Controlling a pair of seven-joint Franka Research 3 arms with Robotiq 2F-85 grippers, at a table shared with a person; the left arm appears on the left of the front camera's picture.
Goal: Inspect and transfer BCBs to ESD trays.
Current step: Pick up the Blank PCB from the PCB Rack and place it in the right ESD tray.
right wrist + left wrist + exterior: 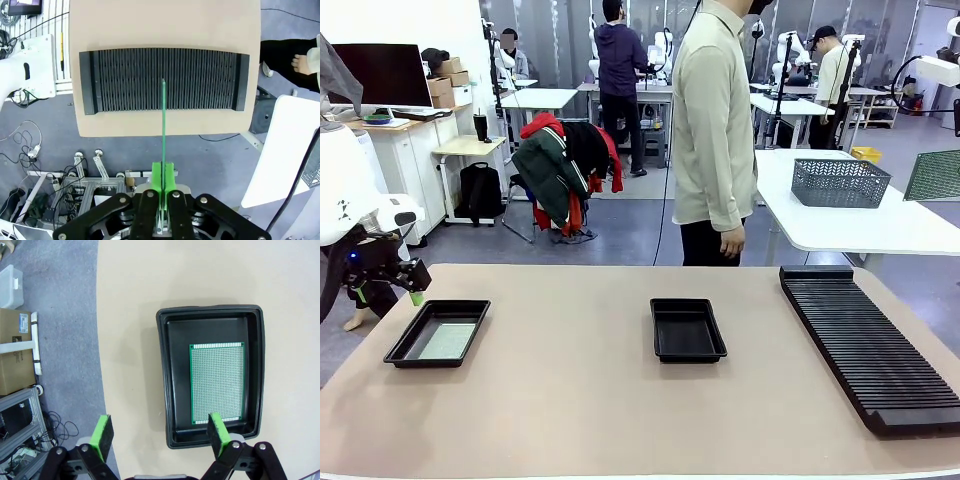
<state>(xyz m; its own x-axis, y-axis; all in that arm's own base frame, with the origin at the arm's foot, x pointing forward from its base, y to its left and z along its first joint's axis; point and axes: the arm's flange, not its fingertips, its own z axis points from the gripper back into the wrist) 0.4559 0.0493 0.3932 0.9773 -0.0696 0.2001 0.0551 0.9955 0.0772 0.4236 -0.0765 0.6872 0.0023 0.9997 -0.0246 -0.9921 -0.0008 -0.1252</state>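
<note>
A green BCB (pixel 216 382) lies flat in the left black ESD tray (pixel 162 365), which sits near the table's left edge (pixel 400 350). My left gripper (pixel 160 436) hovers open above that tray's near end, one pad over the rim and the other off to the side; it also hangs beside the tray (pixel 405 280). The middle ESD tray (pixel 660 345) holds nothing. High over the ribbed rack (pixel 125 80), my right gripper (pixel 163 182) is shut on a second BCB (pixel 163 125), seen edge-on. That gridded board also appears at the right edge (pixel 932 175).
The long black slotted rack (pixel 870 345) fills the table's right side. A person (pixel 715 130) stands at the far edge, hand (pixel 731 243) hanging down. A grey wire basket (pixel 840 182) rests on a white table behind. Bare tabletop lies between the trays.
</note>
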